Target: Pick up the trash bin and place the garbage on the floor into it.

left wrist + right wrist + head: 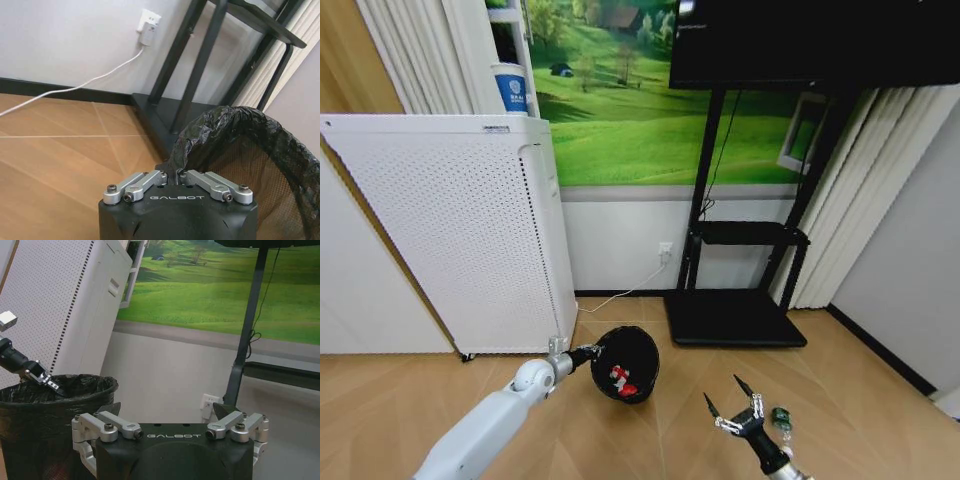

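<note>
1. The left gripper (588, 351) is closed on the rim of the trash bin (626, 363). In the left wrist view its fingers (176, 176) pinch the black liner at the edge of the bin (250, 150).
2. The bin is tilted, with its mouth facing up toward the head camera. Red and white litter pieces (621, 379) lie inside it.
3. The right gripper (730, 401) is low over the floor (860, 400), to the right of the bin and well apart from it. Its fingers (709, 405) are spread wide and hold nothing.
4. A small clear bottle with a green label (781, 415) lies on the floor just beside the right gripper, on its right side, not between the fingers.
5. In the right wrist view the bin (55, 405) stands near the right gripper (167, 412), with the left gripper (42, 379) at its rim.
6. A white perforated appliance (450, 240) stands behind the bin against the wall.
</note>
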Controlling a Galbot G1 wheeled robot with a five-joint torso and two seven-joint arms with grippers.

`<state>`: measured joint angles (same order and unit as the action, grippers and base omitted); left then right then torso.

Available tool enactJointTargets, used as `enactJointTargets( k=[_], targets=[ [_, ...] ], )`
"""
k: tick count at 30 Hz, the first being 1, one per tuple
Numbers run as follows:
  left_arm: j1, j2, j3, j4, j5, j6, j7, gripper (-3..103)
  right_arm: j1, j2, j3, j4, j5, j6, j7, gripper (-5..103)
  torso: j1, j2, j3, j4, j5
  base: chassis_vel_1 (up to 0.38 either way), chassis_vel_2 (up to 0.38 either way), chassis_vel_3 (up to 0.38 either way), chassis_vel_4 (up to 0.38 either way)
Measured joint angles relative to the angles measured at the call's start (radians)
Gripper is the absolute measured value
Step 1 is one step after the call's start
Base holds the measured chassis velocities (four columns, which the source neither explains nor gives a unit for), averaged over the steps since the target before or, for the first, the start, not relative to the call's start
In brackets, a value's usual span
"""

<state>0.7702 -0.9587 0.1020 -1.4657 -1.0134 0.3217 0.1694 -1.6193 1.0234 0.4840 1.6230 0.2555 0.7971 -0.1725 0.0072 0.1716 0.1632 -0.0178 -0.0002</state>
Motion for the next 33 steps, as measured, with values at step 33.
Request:
enactJointTargets(
  k=[33],
  targets=[
    [0.469, 0.026, -0.515, -0.170, 0.067, -0.023, 0.078, 4, 0.218, 0.033, -0.078, -0.367, -0.126, -0.536, 0.346, 96, 0.000, 0.000, 0.000, 0.0000, 0.0000, -0.028, -0.029, 0.030, 0.026]
  ],
)
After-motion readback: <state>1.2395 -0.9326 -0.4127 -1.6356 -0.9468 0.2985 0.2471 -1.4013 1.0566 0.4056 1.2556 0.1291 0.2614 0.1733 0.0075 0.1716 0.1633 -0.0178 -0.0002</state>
